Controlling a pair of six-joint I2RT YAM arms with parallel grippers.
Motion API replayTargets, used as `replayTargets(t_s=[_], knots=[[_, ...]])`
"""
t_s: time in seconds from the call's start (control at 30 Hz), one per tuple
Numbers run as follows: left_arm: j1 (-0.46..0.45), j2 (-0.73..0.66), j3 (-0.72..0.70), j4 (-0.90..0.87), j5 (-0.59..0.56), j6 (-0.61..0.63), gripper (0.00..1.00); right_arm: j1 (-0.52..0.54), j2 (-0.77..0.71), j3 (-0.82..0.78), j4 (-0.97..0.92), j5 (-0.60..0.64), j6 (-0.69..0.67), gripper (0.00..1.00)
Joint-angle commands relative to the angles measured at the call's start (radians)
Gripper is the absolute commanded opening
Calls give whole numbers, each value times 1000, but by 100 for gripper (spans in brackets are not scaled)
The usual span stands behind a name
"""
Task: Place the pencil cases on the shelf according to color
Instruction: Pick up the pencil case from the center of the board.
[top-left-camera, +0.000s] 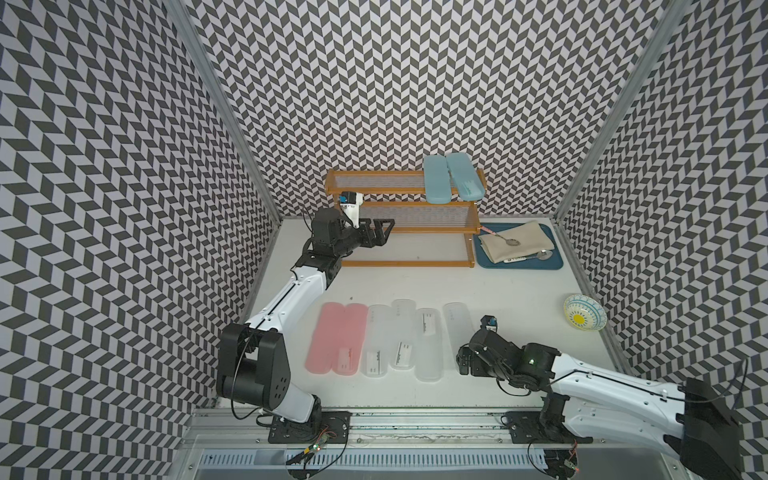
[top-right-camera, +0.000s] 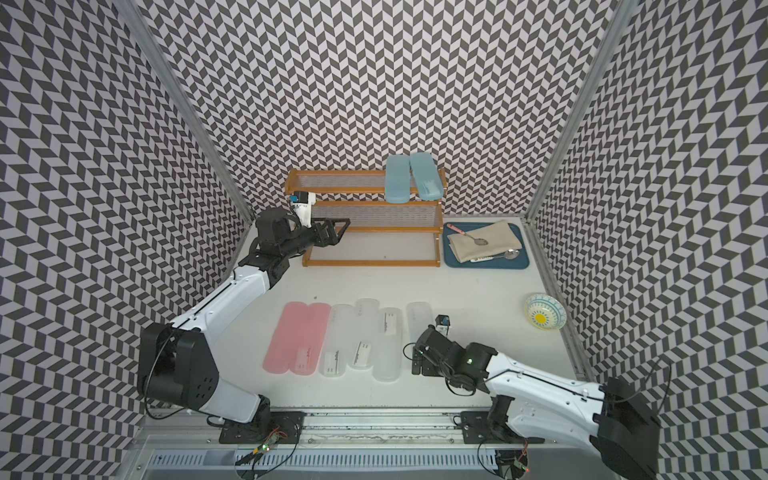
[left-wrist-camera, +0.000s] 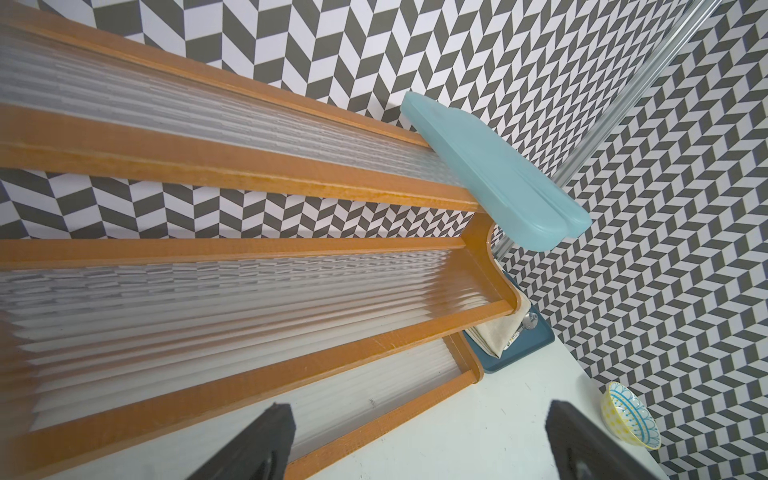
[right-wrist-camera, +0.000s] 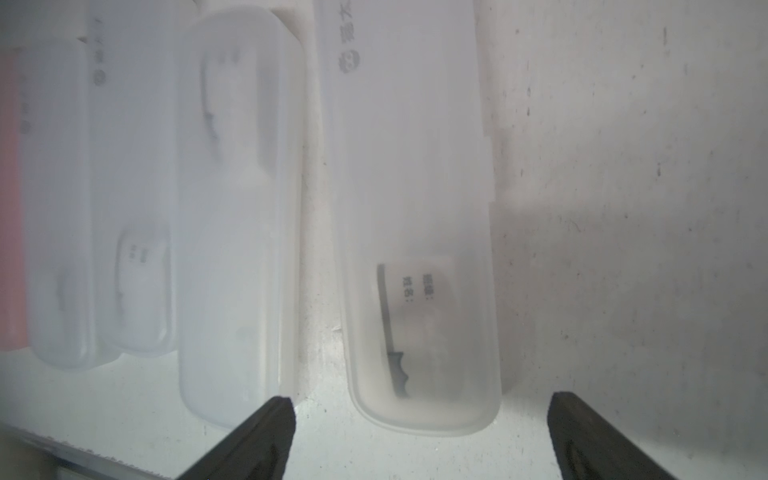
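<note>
The left end effector (top-left-camera: 384, 231) hangs wide open and empty at the shelf's (top-left-camera: 399, 263) left end, pink pencil cases (top-left-camera: 336, 338) and clear pencil cases (top-left-camera: 428, 353) lie on the near table (top-left-camera: 498, 291), the right end effector (top-left-camera: 463, 366) gapes wide above the rightmost clear one's near end, and blue pencil cases (top-left-camera: 451, 178) sit top right on the shelf.

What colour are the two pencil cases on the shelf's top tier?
Both pencil cases are light blue, seen best in a top view.
</note>
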Motion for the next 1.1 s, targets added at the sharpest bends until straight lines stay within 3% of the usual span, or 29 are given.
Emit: replayTargets(t_s=[0.0, 0.1, 0.2, 0.4, 0.6, 0.8, 1.07], knots=[[-38, -24, 25, -41, -84, 73, 99, 5, -27, -16, 69, 24, -48, 100], [-85, -23, 44, -93, -152, 103, 100, 7, -34, -2, 68, 26, -42, 100], [-86, -54, 36, -139, -105, 40, 100, 8, -67, -17, 100, 54, -38, 100], [-87, -247, -186, -118, -93, -12, 100, 9, -165, -36, 56, 91, 11, 100], [-87, -341, -260, -244, -124, 58, 99, 8, -245, -99, 50, 82, 23, 100], [-87, -405, -382, -212, -154, 38, 100, 9, -172, -102, 81, 38, -4, 100], [-84, -345, -331, -258, -130, 46, 99, 10, -49, -56, 86, 28, 7, 100]])
